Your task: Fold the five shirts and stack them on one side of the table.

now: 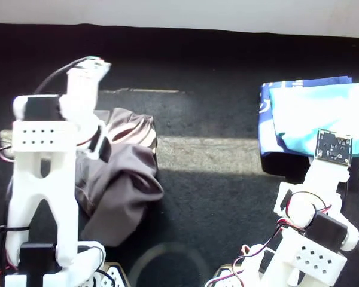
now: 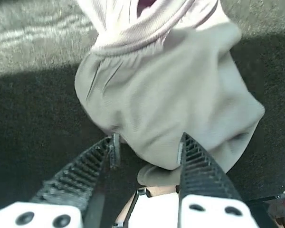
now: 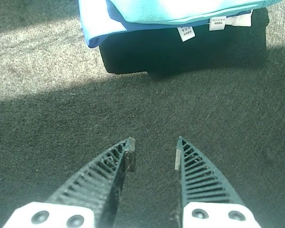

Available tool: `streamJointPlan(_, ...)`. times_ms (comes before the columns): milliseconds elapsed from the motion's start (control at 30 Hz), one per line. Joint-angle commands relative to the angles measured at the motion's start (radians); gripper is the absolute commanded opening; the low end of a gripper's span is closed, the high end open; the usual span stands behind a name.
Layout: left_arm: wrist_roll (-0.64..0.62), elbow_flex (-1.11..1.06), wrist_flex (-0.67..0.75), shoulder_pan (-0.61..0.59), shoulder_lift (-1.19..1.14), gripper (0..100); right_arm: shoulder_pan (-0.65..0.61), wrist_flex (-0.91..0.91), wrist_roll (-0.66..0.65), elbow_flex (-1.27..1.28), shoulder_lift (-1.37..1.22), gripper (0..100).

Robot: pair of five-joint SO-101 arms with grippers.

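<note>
The table (image 1: 215, 197) is a dark, carpet-like surface with a band of sunlight lying across it. The biggest thing on it is a crumpled grey shirt (image 1: 122, 179), heaped on the left side beside my left arm, with its long axis running roughly away from the arm's base toward the far edge. On the right side sits a stack of folded blue shirts (image 1: 314, 119), well apart from the grey one. My left gripper (image 2: 147, 147) is spread, and the rounded near edge of the grey shirt (image 2: 171, 104) lies straight ahead, reaching in between the tips; I can't tell if they touch it. My right gripper (image 3: 153, 152) is spread over bare table, the stack (image 3: 180, 9) ahead of it. I judge the left arm should take the grey shirt.
</note>
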State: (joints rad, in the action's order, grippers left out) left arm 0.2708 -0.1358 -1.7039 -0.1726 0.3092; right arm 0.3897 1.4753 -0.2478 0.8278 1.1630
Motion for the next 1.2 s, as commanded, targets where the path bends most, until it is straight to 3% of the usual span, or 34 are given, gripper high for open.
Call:
streamJointPlan(0,0.044,-0.016,-0.075,-0.035,0.039,21,-0.007,-0.013,0.008,0.001,0.012,14.5)
streamJointPlan(200,0.124,-0.148,-0.072,-0.058,0.041,21,-0.027,-0.015,0.008,-0.007,0.005,14.5)
streamJointPlan(333,0.126,-0.214,-0.072,-0.12,0.041,21,-0.171,-0.005,0.012,-0.004,0.004,14.5)
streamJointPlan(567,0.281,-0.173,-0.072,-0.466,0.041,21,-0.446,-0.015,0.014,-0.081,-0.113,14.5)
streamJointPlan(833,0.414,-0.099,-0.071,-0.886,0.038,21,-0.668,-0.015,0.064,-0.466,-0.53,14.5)
streamJointPlan(1167,0.417,-0.104,0.023,-1.147,0.033,21,-1.191,-0.015,0.169,-0.889,-0.918,14.7)
